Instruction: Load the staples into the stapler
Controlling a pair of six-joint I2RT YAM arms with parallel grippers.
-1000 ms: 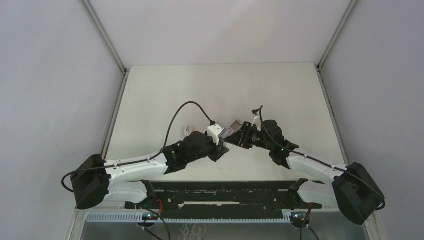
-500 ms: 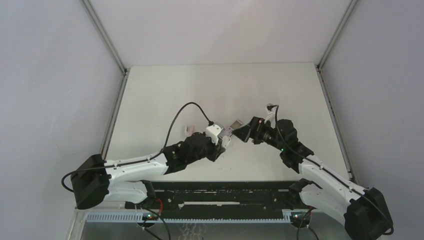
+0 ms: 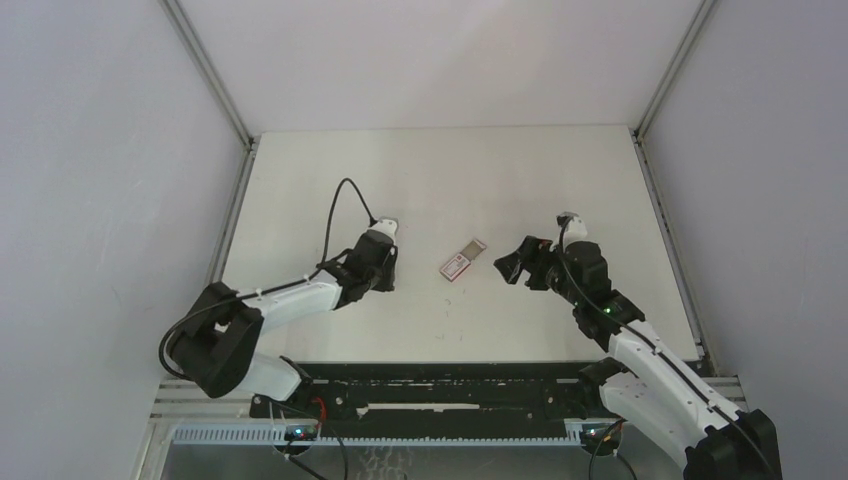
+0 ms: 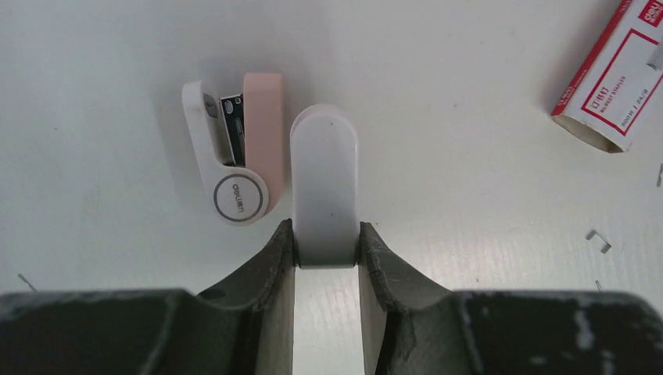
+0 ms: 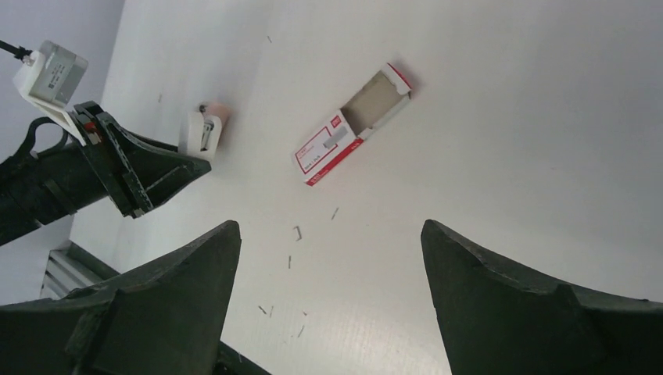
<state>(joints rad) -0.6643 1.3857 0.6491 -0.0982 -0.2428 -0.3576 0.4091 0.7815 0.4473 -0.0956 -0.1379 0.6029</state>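
Top view, staples box [image 3: 462,260] flat on the table [image 3: 440,170], left wrist, left fingers [image 4: 270,266] clenched on a white rounded tab [image 4: 325,180] — pink-and-white stapler [image 4: 234,148] just beside it, right wrist, right fingers [image 5: 172,297] spread wide, empty — box tray slid partly out, loose staples [image 5: 297,232] nearby.
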